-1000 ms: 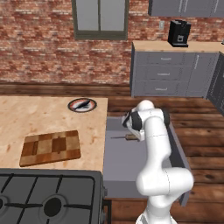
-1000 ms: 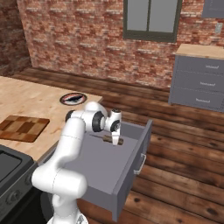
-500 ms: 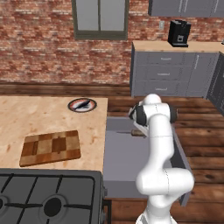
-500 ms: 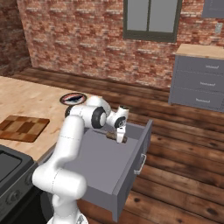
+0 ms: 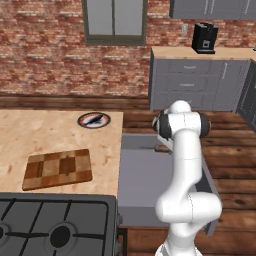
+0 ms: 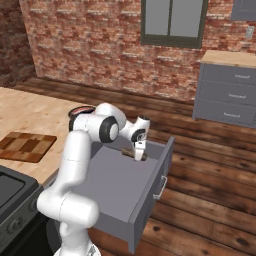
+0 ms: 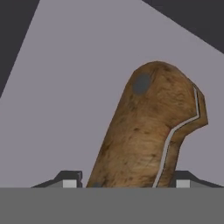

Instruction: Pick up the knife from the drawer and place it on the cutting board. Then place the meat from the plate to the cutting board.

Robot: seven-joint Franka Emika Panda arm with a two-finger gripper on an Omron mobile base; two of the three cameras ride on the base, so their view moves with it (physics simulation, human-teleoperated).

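The knife (image 5: 161,148) lies at the back of the open grey drawer (image 5: 142,175), its brown wooden handle (image 7: 148,127) large in the hand view. My gripper (image 6: 138,151) reaches down into the drawer (image 6: 150,185) over the knife (image 6: 131,152). It is open, a fingertip (image 7: 70,180) on each side of the handle with narrow gaps. The checkered cutting board (image 5: 58,168) lies on the counter left of the drawer, bare. Behind it, the round plate (image 5: 82,121) carries the dark meat (image 5: 96,119).
A stove top (image 5: 55,225) sits at the counter's near edge, in front of the board. Grey cabinets (image 5: 200,80) with a black coffee machine (image 5: 205,37) stand beyond the wooden floor. The drawer front with its silver handle (image 6: 161,187) juts toward the floor.
The hand has shifted slightly over the knife handle. The jaws have narrowed slightly.
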